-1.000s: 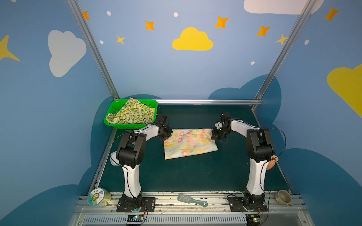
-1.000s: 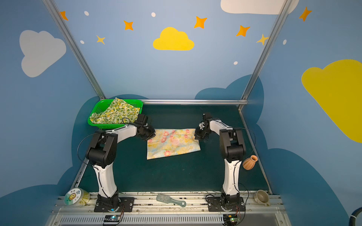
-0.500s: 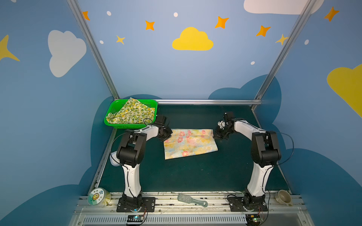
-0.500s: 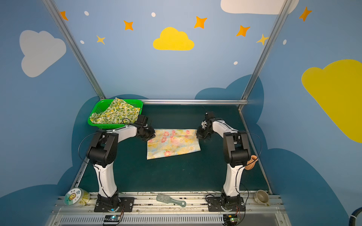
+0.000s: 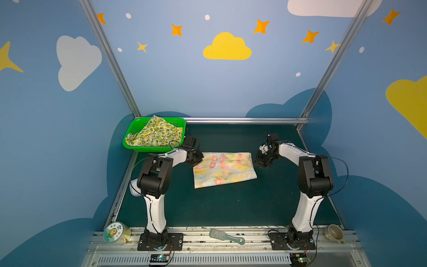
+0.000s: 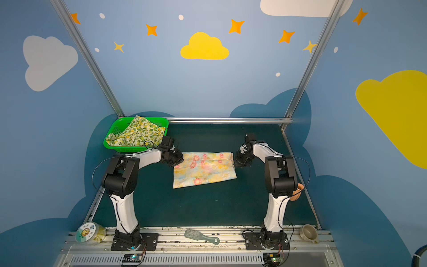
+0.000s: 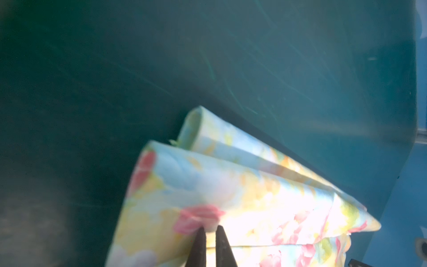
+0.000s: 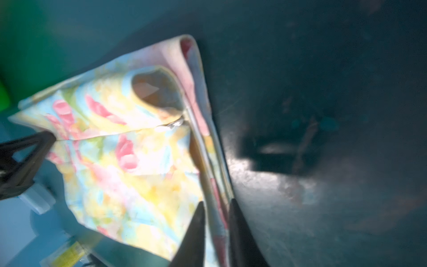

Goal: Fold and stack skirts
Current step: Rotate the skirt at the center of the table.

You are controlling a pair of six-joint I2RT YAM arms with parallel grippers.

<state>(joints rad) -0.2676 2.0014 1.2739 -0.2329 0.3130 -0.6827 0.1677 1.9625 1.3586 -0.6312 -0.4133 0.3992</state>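
The pastel yellow-blue skirt with pink flowers (image 5: 224, 168) (image 6: 204, 170) lies folded flat on the dark green table. My left gripper (image 5: 196, 161) (image 7: 209, 227) is at the skirt's far-left corner, shut on a pinch of the cloth (image 7: 231, 185). My right gripper (image 5: 260, 161) (image 8: 216, 203) is low at the skirt's far-right corner. Its jaws stand a little apart, with the skirt's folded edge (image 8: 215, 175) running through the gap. The cream lemon-print skirt (image 5: 154, 135) (image 6: 137, 135) lies crumpled in the green basket (image 5: 143, 149) at the back left.
On the front rail are a round lidded tub (image 5: 116, 233), a grey-green brush (image 5: 226, 235) and a beige cup (image 5: 333, 232). A terracotta vase (image 6: 297, 193) shows behind the right arm. A metal bar (image 5: 242, 120) runs along the table's back edge.
My right gripper's jaws have parted from shut, and the right arm's elbow has swung out to the right. The left gripper keeps its pinch in place.
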